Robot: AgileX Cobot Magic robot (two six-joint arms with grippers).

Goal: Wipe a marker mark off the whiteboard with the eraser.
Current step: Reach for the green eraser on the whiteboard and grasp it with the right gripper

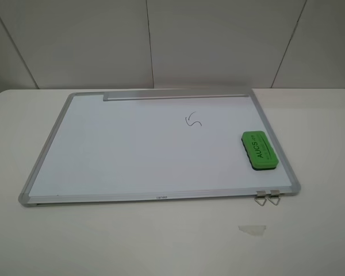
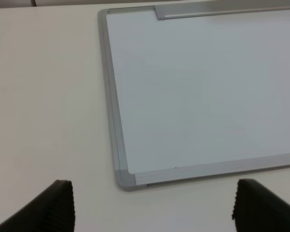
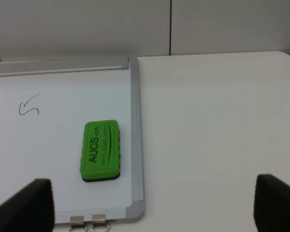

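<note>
The whiteboard (image 1: 132, 144) lies flat on the table with its silver frame all round. The marker mark (image 1: 193, 120), a thin dark squiggle, sits right of the board's middle. The green eraser (image 1: 259, 150) rests on the board near its right edge, lettering up. Neither gripper shows in the exterior high view. In the left wrist view my left gripper (image 2: 152, 211) stands open over the bare table just off the whiteboard's (image 2: 193, 96) near left corner. My right gripper (image 3: 152, 207) is open and empty, short of the eraser (image 3: 100, 150); the mark (image 3: 29, 106) lies beyond it on the whiteboard (image 3: 38, 154).
Two metal clips (image 1: 267, 197) hang from the board's near edge at the right. A small pale scrap (image 1: 252, 229) lies on the white table (image 1: 322, 230) in front of them. A tray strip (image 1: 172, 95) runs along the far edge. Panel walls stand behind.
</note>
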